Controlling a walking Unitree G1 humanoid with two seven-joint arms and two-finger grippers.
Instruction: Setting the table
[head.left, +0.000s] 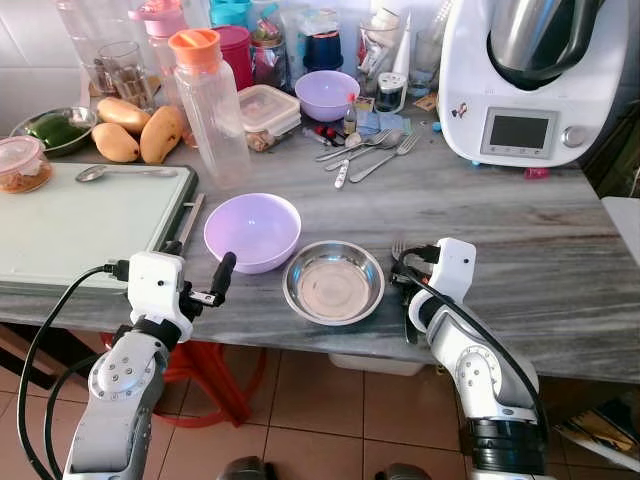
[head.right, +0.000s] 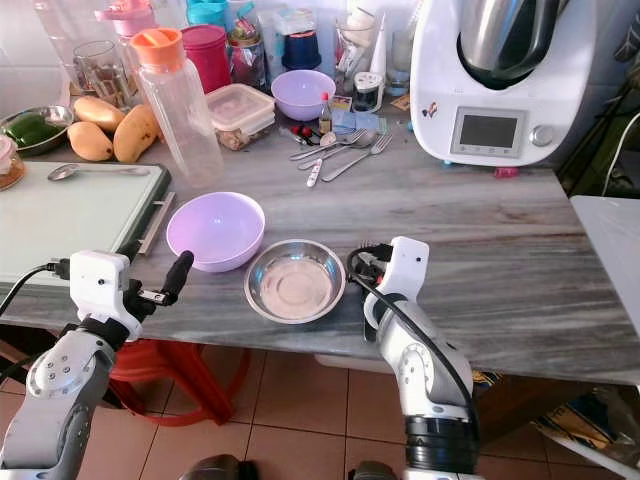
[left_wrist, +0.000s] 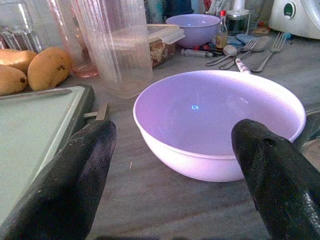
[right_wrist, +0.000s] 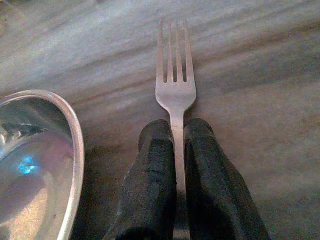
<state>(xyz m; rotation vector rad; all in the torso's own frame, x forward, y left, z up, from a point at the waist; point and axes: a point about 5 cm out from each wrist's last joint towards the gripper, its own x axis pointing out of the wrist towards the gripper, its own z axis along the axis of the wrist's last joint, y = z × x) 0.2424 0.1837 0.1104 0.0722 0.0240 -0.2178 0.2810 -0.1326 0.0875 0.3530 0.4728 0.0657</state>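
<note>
Fork (right_wrist: 175, 95) pinched by the handle between the two fingers of the right gripper (right_wrist: 176, 131), prongs pointing straight ahead, away from the wrist. Lying flat on the grey counter (head.left: 520, 230), or very nearly; cannot tell whether still touching. Just beside the gripper, on its inner side, a steel bowl (head.left: 333, 281), rim near the fork but apart from it.

Risk one, as a judgement: thin smooth handle held only near the neck, so easy to slip or to turn between the pads if lifted or released quickly. Better to let go only with the fork fully flat.

Risk two: opening fingers or a sideways pull of the wrist may push the fork against the steel bowl, or leave it crooked beside it. Also close to the near edge of the counter, so a backward drag may take the fork off onto the tiled floor (head.left: 330, 410).

Left gripper (left_wrist: 175, 145) spread wide and holding nothing, just short of the purple bowl (left_wrist: 220, 120), which stands upright between the fingertips and slightly beyond. A forward push here may slide this light bowl into the steel one next to it. Further out past the purple bowl: a clear bottle (head.left: 210, 105), mangoes (head.left: 140, 130), loose cutlery (head.left: 370, 150), all well apart from both grippers.
</note>
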